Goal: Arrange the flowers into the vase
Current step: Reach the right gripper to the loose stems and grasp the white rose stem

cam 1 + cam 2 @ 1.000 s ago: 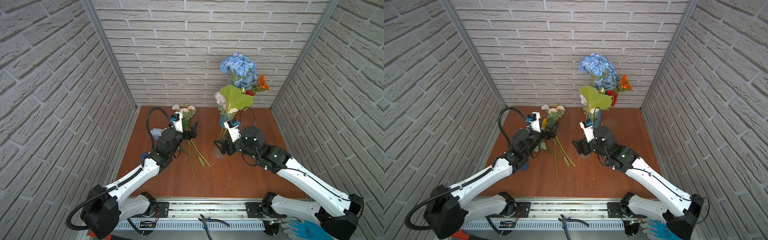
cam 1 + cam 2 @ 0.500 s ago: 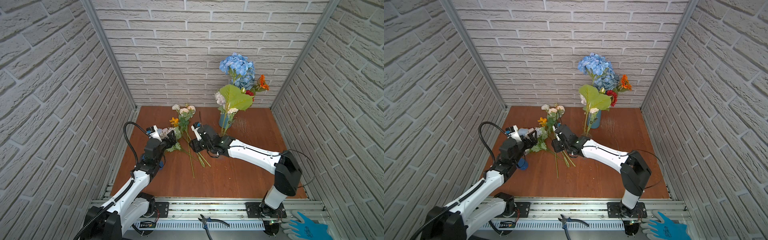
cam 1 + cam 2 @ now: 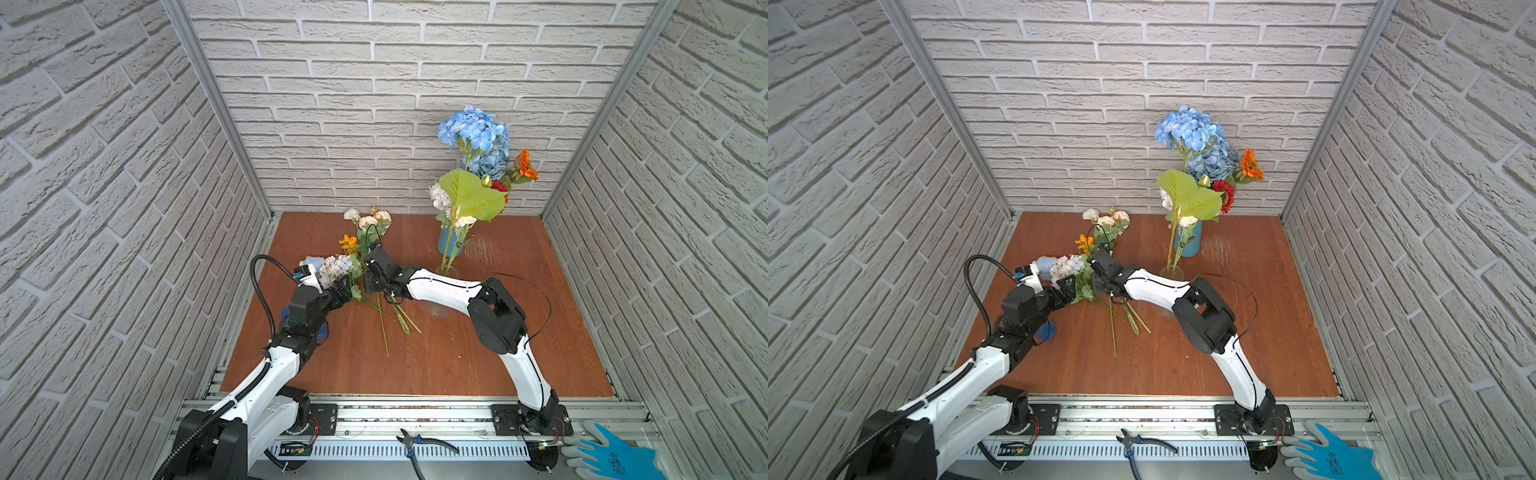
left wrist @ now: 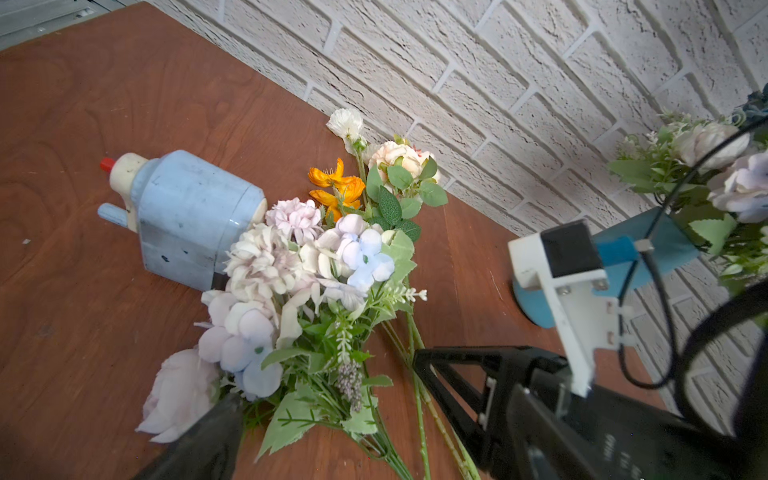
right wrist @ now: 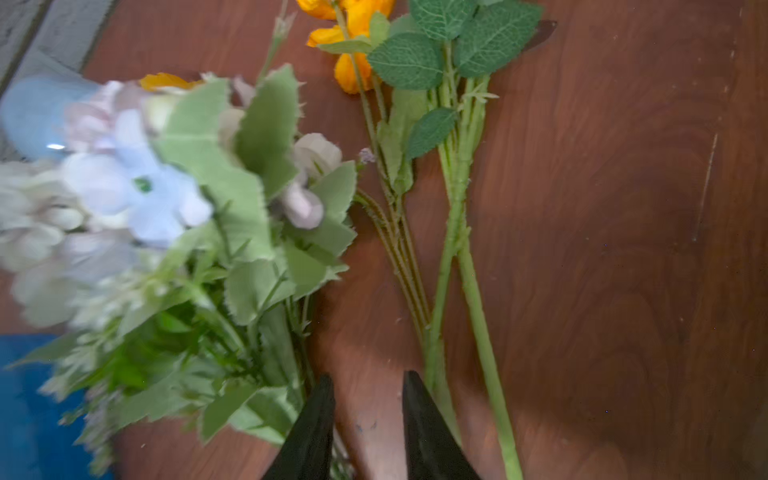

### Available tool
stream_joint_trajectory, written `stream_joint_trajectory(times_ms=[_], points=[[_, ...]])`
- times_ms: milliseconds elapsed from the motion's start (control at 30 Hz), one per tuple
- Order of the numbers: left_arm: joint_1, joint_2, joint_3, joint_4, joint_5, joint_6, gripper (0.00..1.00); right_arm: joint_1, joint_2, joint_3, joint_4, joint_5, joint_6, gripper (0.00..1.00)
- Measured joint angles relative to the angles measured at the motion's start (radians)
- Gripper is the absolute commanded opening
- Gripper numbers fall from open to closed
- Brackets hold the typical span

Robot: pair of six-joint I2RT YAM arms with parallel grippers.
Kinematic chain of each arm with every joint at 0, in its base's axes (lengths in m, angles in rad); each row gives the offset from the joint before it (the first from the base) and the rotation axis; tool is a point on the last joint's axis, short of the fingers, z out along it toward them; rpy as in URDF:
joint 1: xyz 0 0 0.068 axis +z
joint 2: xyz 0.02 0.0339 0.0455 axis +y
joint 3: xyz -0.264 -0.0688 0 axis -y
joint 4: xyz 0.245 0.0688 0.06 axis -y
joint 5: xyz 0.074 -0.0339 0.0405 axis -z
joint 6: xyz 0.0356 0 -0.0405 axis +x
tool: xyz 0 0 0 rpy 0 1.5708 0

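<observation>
A blue vase (image 3: 451, 246) (image 3: 1188, 244) at the back holds orange and red blooms; a blue hydrangea and a big leaf stand in a clear glass in front. Loose flowers lie on the wood at left: a lilac-white bunch (image 3: 336, 268) (image 4: 291, 274) (image 5: 124, 199), an orange bloom (image 3: 348, 242) (image 4: 334, 187) and cream roses (image 3: 368, 219) (image 4: 399, 160). My left gripper (image 3: 345, 291) (image 3: 1067, 289) (image 4: 328, 399) is open wide, its fingers either side of the lilac-white bunch's leafy lower part. My right gripper (image 3: 371, 279) (image 3: 1098, 279) (image 5: 370, 411) is low over the stems, open by a narrow gap with bare wood between the tips.
A clear glass (image 3: 438, 297) (image 3: 1169, 291) with a few stems stands in front of the blue vase, close to my right forearm. A pale-blue crank device (image 3: 311, 262) (image 4: 187, 224) lies by the bunch. Pliers (image 3: 419, 442) and a blue glove (image 3: 611, 457) lie on the front rail.
My right arm swung from the clear glass across to the loose flowers, and its jaws narrowed. My left arm drew back from the cream roses to the lilac-white bunch, still wide open.
</observation>
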Motion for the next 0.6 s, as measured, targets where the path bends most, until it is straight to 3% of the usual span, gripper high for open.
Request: stream_joint_trajectory(times_ms=[600], points=[[0.018,0.0,0.0,0.01,0.021,-0.007,0.98,-0.051,0.115,0.104,0.0,0.009,0.047,0.22]])
